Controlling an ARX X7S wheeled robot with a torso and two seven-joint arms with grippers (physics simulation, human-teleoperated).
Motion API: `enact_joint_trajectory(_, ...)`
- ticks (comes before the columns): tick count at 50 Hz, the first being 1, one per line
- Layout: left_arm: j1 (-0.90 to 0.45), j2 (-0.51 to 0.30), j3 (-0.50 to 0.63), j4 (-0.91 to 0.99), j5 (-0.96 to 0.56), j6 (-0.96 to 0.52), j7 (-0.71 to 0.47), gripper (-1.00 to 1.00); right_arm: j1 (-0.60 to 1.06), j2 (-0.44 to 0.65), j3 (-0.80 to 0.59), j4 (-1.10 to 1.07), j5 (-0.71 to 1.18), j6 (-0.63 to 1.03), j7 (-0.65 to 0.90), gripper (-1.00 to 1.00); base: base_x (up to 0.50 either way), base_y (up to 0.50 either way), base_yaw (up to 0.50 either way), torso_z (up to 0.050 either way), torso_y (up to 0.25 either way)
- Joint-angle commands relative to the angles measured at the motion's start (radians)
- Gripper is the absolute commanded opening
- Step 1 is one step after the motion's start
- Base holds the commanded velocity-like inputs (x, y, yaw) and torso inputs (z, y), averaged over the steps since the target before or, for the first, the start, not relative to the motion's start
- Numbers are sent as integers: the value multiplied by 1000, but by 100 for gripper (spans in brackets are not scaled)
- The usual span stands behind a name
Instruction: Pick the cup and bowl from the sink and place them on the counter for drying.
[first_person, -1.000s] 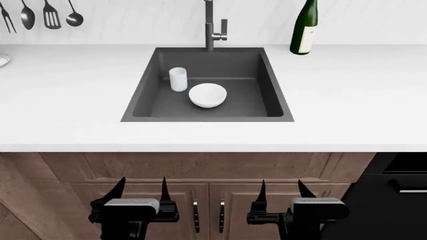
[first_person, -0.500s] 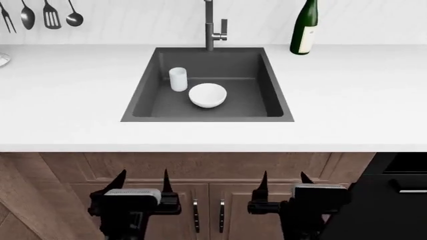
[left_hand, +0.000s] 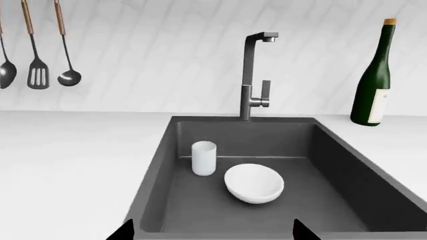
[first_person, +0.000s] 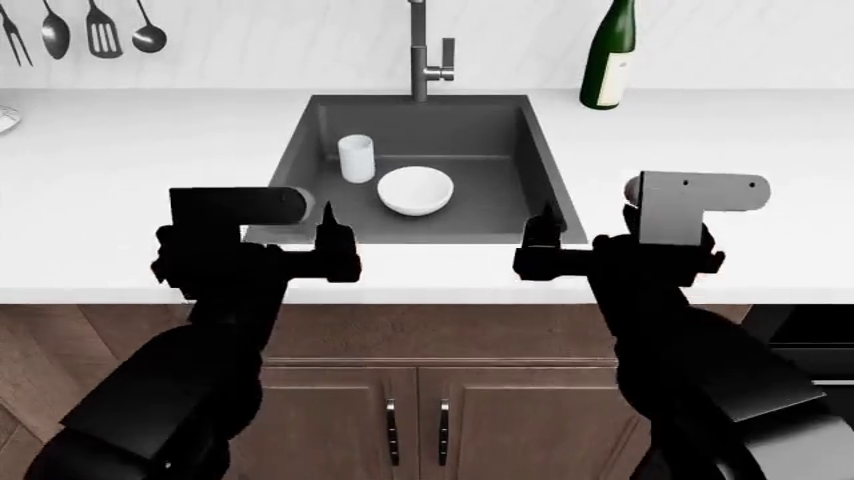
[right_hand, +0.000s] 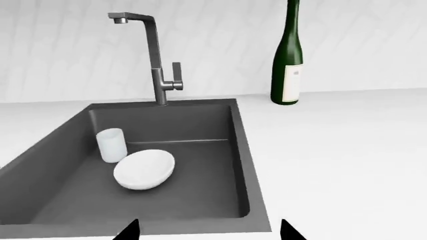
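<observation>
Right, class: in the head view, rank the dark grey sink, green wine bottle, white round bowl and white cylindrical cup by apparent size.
1. Dark grey rectangular sink
2. Green wine bottle, cut off at the frame's top
3. White round bowl
4. White cylindrical cup

— What do you make of the sink?
— You're looking at a dark grey matt basin, smooth-walled; the faucet above it reads as brushed grey metal.
— And the white pieces?
— Your bowl is smooth and glossy, like glazed ceramic. The cup looks slightly translucent, duller. The counter is plain, smooth white.
— Anything else?
— The bottle shines like green glass, and the cabinets show brown wood grain.
</observation>
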Motion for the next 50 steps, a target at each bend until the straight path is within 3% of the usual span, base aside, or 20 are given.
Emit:
enact_joint_trajectory(1,-340,2,39,-351,19,-43,41,100,321,39,-4,315,2,48,-61,100,0,0,0,0,0)
enact_joint_trajectory(4,-445,21,39,-541,48,41,51,100,405,65,-55,517,-46,-66,-108,100,0,0,0,0,0)
enact_joint_trajectory(6,-551,20,103,-730,81,112,115,100,488,57,-65,666,-59,-119,-138,100,0,0,0,0,0)
enact_joint_trajectory(11,-776,83,109,-1208,118,317,176,100,688,31,-64,1013,-64,-215,-215,100,0,0,0,0,0)
enact_joint_trajectory(15,-1034,140,131,-1787,153,587,276,100,880,19,-139,1325,-125,-319,-286,100,0,0,0,0,0)
enact_joint_trajectory(16,-1054,147,138,-1819,161,608,275,100,922,13,-149,1407,-132,-350,-312,100,0,0,0,0,0)
enact_joint_trajectory(21,-1083,146,87,-1821,193,565,255,100,1081,-14,-166,1790,-172,-547,-378,100,0,0,0,0,0)
enact_joint_trajectory(24,-1081,144,77,-1821,246,568,213,100,1075,-25,-183,1791,-206,-560,-417,100,0,0,0,0,0)
enact_joint_trajectory(25,-1086,134,28,-1821,215,532,257,100,1074,-30,-196,1790,-213,-545,-472,100,0,0,0,0,0)
enact_joint_trajectory(27,-1080,137,19,-1821,249,567,222,100,1067,-22,-145,1788,-180,-566,-462,100,0,0,0,0,0)
enact_joint_trajectory(31,-1071,141,17,-1821,293,516,279,100,1021,-28,-236,1781,-261,-634,-499,100,0,0,0,0,0)
enact_joint_trajectory(33,-1074,140,-5,-1821,301,497,296,100,1020,-22,-178,1777,-203,-657,-551,100,0,0,0,0,0)
enact_joint_trajectory(36,-1075,143,-13,-1821,325,485,307,100,1024,-24,-210,1789,-252,-644,-476,100,0,0,0,0,0)
enact_joint_trajectory(41,-1075,151,51,-1821,272,463,322,100,992,-52,-268,1791,-316,-656,-550,100,0,0,0,0,0)
enact_joint_trajectory(43,-1075,151,77,-1821,250,460,313,100,990,-51,-232,1791,-317,-712,-395,100,0,0,0,0,0)
enact_joint_trajectory(45,-1080,151,87,-1821,227,466,322,100,1000,-51,-226,1791,-313,-702,-433,100,0,0,0,0,0)
enact_joint_trajectory(46,-1084,151,82,-1821,219,480,317,100,1014,-52,-264,1792,-353,-597,-423,100,0,0,0,0,0)
enact_joint_trajectory(47,-1088,149,64,-1821,227,471,313,100,1027,-41,-159,1792,-253,-477,-516,100,0,0,0,0,0)
enact_joint_trajectory(50,-1094,149,41,-1821,244,472,305,100,1027,-42,-187,1790,-298,-626,-483,100,0,0,0,0,0)
